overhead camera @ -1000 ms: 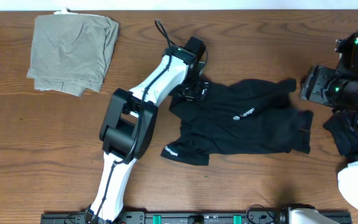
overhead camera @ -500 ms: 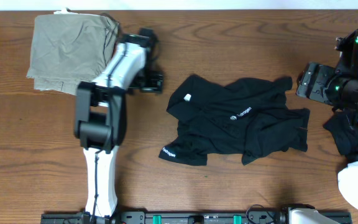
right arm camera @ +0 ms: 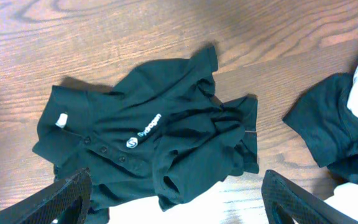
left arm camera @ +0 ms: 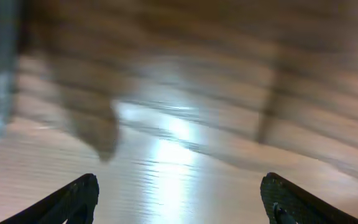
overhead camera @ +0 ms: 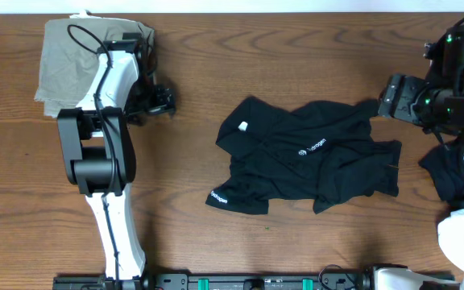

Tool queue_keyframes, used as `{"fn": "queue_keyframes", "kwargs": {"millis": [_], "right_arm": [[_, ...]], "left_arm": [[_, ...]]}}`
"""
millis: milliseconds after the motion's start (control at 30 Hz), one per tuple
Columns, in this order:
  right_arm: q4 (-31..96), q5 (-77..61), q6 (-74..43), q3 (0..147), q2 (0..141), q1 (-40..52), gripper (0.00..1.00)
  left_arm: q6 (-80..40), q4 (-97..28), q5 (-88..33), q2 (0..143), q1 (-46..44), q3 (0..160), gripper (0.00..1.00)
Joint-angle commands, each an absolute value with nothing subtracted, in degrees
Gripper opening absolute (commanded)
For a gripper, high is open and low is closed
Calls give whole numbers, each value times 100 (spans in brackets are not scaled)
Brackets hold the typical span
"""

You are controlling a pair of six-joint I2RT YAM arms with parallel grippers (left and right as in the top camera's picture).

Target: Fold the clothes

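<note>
A black polo shirt (overhead camera: 304, 157) with small white logos lies crumpled at the table's middle; it also shows in the right wrist view (right arm camera: 148, 137). A second black garment with a white panel (overhead camera: 449, 181) lies at the right edge, and shows in the right wrist view (right arm camera: 331, 127). My left gripper (overhead camera: 161, 101) is open and empty, well left of the shirt, over bare wood; its wrist view (left arm camera: 179, 199) is motion-blurred. My right gripper (overhead camera: 387, 98) is open and empty, raised just beyond the shirt's right sleeve; in its wrist view (right arm camera: 176, 199) the fingers frame the shirt from above.
A folded olive-khaki garment (overhead camera: 91, 64) lies at the far left corner, right beside my left arm. A white piece of fabric (overhead camera: 457, 238) sits at the right front edge. A black rail (overhead camera: 256, 282) runs along the front edge.
My left arm has swung left, from the shirt's collar to beside the olive garment, leaving the shirt on the table. The right arm shifted slightly left.
</note>
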State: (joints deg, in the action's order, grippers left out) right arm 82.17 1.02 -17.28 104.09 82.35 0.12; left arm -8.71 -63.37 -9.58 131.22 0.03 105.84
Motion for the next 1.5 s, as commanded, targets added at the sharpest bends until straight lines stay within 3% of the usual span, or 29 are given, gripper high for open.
{"fn": "queue_keyframes", "kwargs": {"millis": [0,133,267,367,400,800,1167,1467], "right_arm": [[8206,102,-1623,10486,8361,-14,85],[8202,-10,-1623,10484,8455,-14,85],[8197,-137,-1623,10484,8512,-14,85],[8202,-137,-1621,10484,8532,-14,83],[8206,-137,-1621,10484,8532,-14,83],[8219,-158,-1621,10484,8532,-14,80],[8228,-158,-1621,10484,8532,-14,78],[8230,-156,-1619,10484,8532,-14,78]], "left_arm": [[-600,-6278,-1881,12390,-342,10597,85],[-493,-6272,-2099,12053,-993,10597,81],[-554,-6272,-1992,12092,-1776,10597,49],[-989,-6243,-1505,12151,-2281,10597,10],[-1155,-6228,-1306,12162,-2443,10597,6],[-1839,-5258,-464,12634,-3645,10597,6],[-1833,-4366,-467,13388,-3730,10597,6],[-1785,-4362,-209,13572,-3667,10597,6]]}}
